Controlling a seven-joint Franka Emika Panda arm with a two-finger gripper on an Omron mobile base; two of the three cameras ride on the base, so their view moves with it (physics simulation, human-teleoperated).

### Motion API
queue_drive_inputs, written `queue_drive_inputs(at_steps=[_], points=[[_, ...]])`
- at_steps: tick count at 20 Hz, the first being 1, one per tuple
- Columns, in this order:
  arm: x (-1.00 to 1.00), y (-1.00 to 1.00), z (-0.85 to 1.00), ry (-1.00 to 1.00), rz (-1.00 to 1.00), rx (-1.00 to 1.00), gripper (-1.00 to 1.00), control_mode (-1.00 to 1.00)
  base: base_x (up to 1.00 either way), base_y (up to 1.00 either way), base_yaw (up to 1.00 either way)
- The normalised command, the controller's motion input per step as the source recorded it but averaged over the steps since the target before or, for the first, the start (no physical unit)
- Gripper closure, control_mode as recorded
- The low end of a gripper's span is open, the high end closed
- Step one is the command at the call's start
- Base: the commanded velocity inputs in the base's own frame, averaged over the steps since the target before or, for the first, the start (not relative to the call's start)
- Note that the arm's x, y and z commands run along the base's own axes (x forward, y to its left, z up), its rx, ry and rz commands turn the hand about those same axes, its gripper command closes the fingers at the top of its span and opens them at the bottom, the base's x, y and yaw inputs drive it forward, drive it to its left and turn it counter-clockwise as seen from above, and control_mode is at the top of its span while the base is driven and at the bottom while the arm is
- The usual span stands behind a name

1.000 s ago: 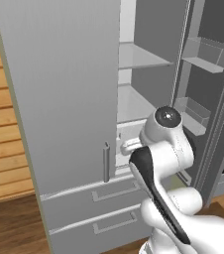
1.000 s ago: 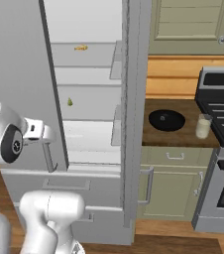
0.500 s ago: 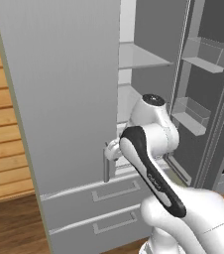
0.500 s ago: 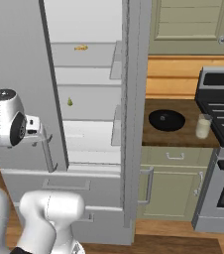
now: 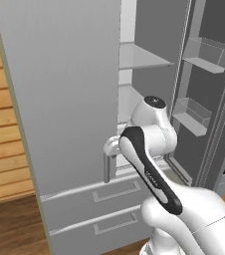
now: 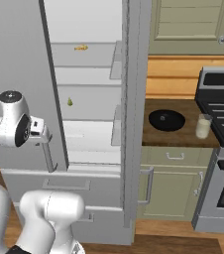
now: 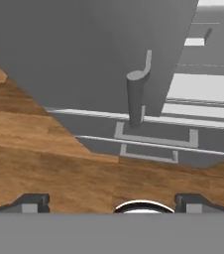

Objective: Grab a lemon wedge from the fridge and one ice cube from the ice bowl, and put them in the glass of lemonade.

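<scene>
Fridge (image 6: pixel 20 59): door open. Lemon wedge (image 6: pixel 70 102): on middle shelf, untouched. Fingers (image 7: pixel 32 202): spread, empty, near door handle (image 5: pixel 107 162). Ice bowl (image 6: pixel 166 120), glass of lemonade (image 6: pixel 202 126): on counter. Both pickups remain.

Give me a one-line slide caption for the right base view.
Fridge open, lemon wedge on a middle shelf; ice bowl and glass of lemonade on the counter.

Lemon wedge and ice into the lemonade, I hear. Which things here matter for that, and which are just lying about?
For the job:
lemon wedge
fridge
ice bowl
glass of lemonade
gripper, open

Just there:
small orange-yellow lump on an upper fridge shelf
stove
beige cabinets
</scene>
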Motion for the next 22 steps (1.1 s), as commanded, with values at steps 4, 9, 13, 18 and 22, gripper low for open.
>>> queue_drive_inputs(at_steps=[4,9,13,18,22], points=[[0.26,0.00,-0.08,0.00,-0.19,-0.05,-1.00,-1.00,0.00,0.00,0.00],[0.57,0.10,-0.25,0.00,-0.09,-0.02,-1.00,-1.00,0.00,0.00,0.00],[0.40,0.01,-0.32,0.00,0.00,0.00,-1.00,-1.00,0.00,0.00,0.00],[0.47,0.02,-0.44,-0.07,0.00,0.00,-1.00,-1.00,0.00,0.00,0.00],[0.57,0.18,-0.37,-0.19,0.00,0.00,-1.00,-1.00,0.00,0.00,0.00]])
